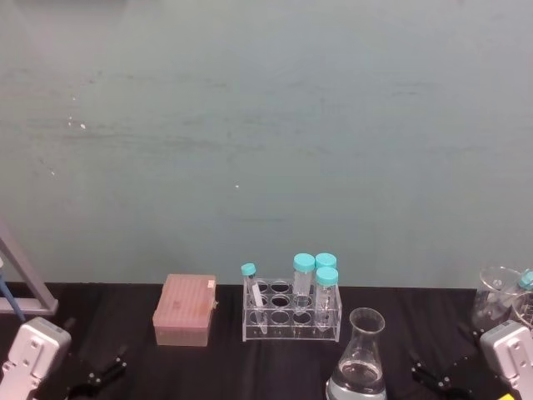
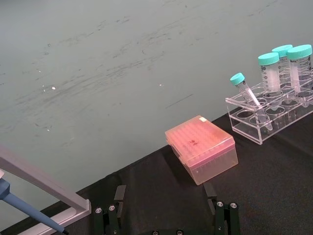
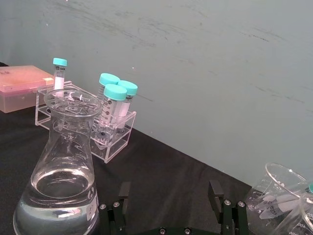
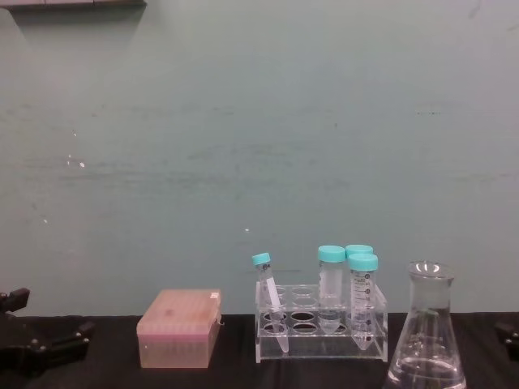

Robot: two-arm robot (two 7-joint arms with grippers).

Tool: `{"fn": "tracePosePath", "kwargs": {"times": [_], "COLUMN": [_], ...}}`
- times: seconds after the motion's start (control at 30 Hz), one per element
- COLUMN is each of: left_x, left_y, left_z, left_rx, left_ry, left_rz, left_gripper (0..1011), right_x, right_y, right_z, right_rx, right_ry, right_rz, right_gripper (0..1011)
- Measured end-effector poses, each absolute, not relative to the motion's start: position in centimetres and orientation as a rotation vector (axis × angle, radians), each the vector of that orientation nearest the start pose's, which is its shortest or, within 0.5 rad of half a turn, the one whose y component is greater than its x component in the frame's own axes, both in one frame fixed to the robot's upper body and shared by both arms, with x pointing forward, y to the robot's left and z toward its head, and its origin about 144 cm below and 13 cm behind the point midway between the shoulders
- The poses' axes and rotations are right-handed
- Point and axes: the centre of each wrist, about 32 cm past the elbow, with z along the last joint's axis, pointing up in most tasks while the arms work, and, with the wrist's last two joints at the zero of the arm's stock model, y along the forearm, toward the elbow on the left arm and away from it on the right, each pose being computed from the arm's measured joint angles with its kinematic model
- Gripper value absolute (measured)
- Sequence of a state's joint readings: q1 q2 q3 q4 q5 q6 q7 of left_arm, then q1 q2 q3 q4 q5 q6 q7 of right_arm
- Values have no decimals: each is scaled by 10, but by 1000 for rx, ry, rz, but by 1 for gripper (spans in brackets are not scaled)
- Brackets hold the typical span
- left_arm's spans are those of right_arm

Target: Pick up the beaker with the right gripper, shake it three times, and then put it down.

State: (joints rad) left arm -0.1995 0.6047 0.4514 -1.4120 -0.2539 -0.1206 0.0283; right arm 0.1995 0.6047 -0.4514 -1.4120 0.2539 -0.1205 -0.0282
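The beaker (image 1: 358, 360) is a clear conical flask with some clear liquid, standing upright on the black table in front of the tube rack; it also appears in the chest view (image 4: 426, 344). My right gripper (image 1: 440, 375) rests low at the table's right, a little to the right of the beaker and apart from it. In the right wrist view the beaker (image 3: 61, 171) stands off to one side of that gripper (image 3: 169, 196), whose fingers (image 3: 215, 192) are spread open with nothing between them. My left gripper (image 2: 165, 193) is parked open at the far left (image 1: 93, 375).
A clear rack (image 1: 291, 314) holding several teal-capped tubes stands behind the beaker. A pink tip box (image 1: 185, 310) sits to its left. Glass beakers (image 1: 500, 293) with tubes stand at the right edge, and a pipette stand (image 1: 21, 279) at the left. A teal wall rises close behind.
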Motion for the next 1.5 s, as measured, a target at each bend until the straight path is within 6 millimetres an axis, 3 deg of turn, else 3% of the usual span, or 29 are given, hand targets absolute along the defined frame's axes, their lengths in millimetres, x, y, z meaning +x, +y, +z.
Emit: {"fn": "tracePosePath", "kwargs": {"times": [0.73, 0.9, 1.07, 1.27, 1.5], "left_x": [489, 489, 489, 489, 489], "left_y": [310, 310, 310, 310, 310], "left_z": [1140, 1140, 1140, 1140, 1140], "left_rx": [304, 304, 304, 304, 304], "left_ry": [-285, -285, -285, -285, -285], "left_rz": [1248, 1248, 1248, 1248, 1248], "left_gripper": [1000, 1000, 1000, 1000, 1000], "right_x": [492, 504, 517, 516, 502], "right_y": [-313, -324, -332, -332, -324], "right_z": [1141, 1153, 1178, 1202, 1203], "right_rx": [-295, -193, 0, 177, 198], "right_ry": [-287, -295, -316, -295, -213], "right_rz": [-1272, -1347, -1367, -1218, -997], "right_gripper": [1002, 1003, 1003, 1002, 1003]}}
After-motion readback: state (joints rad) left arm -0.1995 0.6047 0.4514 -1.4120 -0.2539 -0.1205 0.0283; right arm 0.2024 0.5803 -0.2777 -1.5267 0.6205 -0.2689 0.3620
